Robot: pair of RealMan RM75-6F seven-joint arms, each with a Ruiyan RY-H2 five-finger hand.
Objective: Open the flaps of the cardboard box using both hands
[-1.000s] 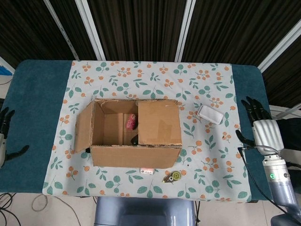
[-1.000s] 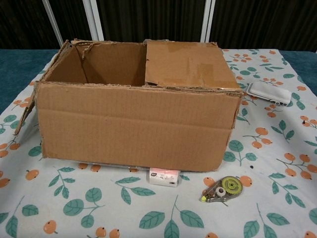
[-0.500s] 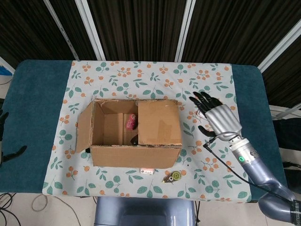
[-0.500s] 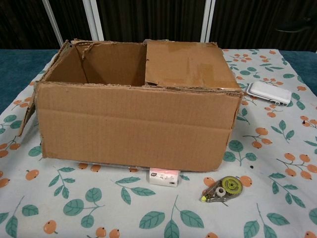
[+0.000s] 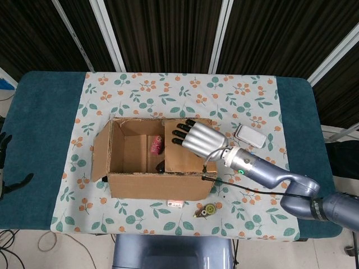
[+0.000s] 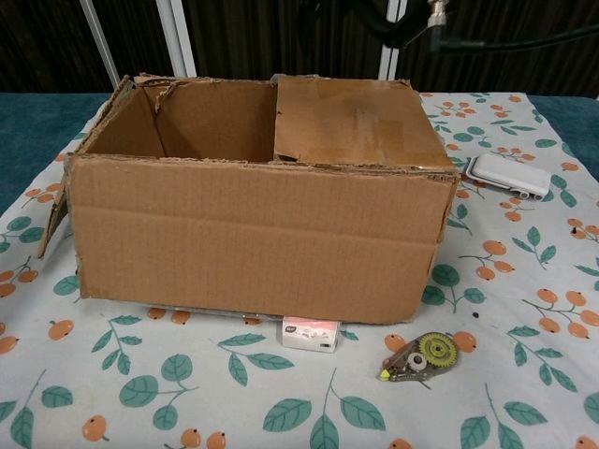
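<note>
Our right hand (image 5: 197,138) hovered palm-down over the closed right flap (image 5: 188,147) of the cardboard box (image 5: 154,158), fingers (image 5: 180,133) mostly curled in w/ nothing gripped; we couldn't tell from the head view whether it touched the flap. Its silver-blue forearm (image 5: 263,174) ran back toward the table's right-front corner. In the chest view only a dark bit of that arm showed at the top edge, above the box.

Our left hand (image 5: 7,165) sat at the far left edge of the head view, mostly cut off; dark fingers looked spread, holding nothing.

We saw the box approx. mid-table on a floral cloth (image 5: 185,89) w/ orange fruit and green leaves. The left flap (image 5: 100,150) was folded out and standing open; the right flap still lay flat over roughly the right half of the opening. Inside the open half a red item (image 5: 156,144) rested near the back wall, plus a dark item (image 5: 160,166) nearer the front, too small to identify.

Outside the box: a white case (image 5: 250,135) lay on the cloth just right of it, near the forearm. A small white packet (image 6: 310,334) sat touching the front base of the box, and a correction-tape dispenser (image 6: 418,357) w/ a yellow-green wheel lay just right of that. Teal table surface (image 5: 47,123) showed either side of the cloth.
</note>
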